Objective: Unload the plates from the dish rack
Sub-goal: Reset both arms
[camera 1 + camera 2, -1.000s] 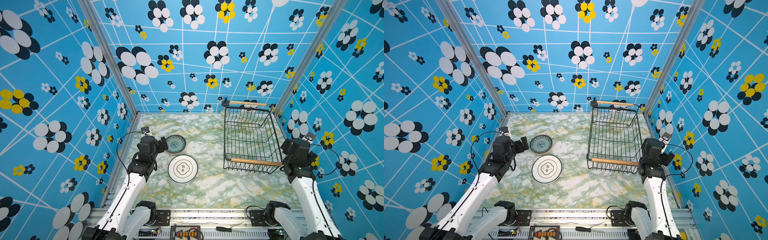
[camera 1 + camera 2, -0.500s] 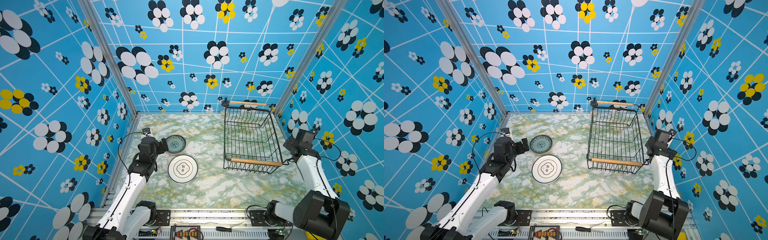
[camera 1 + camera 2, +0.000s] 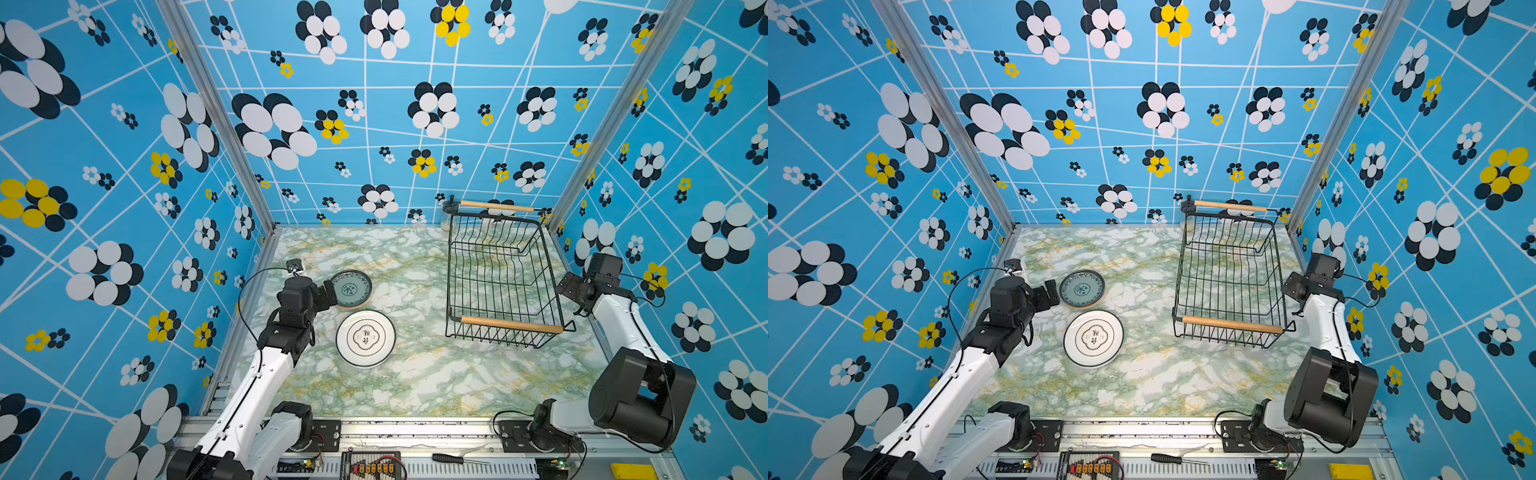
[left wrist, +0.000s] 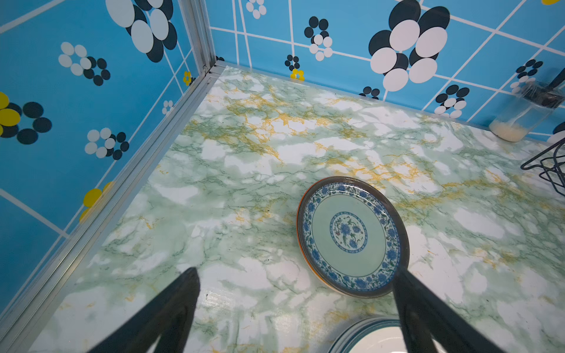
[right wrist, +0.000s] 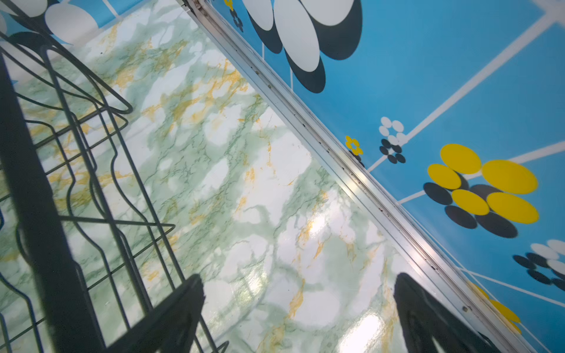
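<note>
Lying flat, round plates (image 3: 365, 338) share marbled table (image 3: 415, 382) with wire dish rack (image 3: 511, 324).

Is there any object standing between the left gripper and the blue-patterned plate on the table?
Nothing visible stands between them. In the left wrist view the left gripper is open, close beside the blue-patterned plate, with the edges of that plate and the white one showing beside its right finger. The white emblem plate lies to one side, off that path.
</note>
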{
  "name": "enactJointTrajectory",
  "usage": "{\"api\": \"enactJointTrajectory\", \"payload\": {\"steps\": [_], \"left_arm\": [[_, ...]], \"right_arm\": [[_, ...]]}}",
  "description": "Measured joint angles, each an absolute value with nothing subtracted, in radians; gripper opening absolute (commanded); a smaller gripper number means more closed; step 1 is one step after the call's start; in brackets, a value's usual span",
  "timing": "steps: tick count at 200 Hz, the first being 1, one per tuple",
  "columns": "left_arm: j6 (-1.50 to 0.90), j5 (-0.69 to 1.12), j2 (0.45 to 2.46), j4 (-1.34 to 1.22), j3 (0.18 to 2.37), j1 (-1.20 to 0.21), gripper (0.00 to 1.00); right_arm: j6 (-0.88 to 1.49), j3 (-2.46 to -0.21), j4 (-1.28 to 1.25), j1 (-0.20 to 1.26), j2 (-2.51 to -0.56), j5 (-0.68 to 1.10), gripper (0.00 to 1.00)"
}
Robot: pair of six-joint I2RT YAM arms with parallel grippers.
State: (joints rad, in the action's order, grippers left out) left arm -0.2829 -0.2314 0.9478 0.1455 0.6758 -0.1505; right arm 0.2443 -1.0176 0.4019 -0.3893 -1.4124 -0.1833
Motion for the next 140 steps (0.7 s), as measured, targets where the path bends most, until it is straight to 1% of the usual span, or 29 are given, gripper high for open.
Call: {"api": "enactJointTrajectory", "payload": {"steps": [91, 140], "left_arm": [[-0.276, -0.228, 0.946, 0.126, 0.674, -0.15, 0.99], [-0.263, -0.243, 0.967, 0.079, 0.662, -0.15, 0.99]], "right_arm": [[0.191, -1.028, 0.474, -0.381, -1.471, 0.093, 0.99], [0.134, -1.026, 0.494, -0.328, -1.471, 0.146, 0.99]]}}
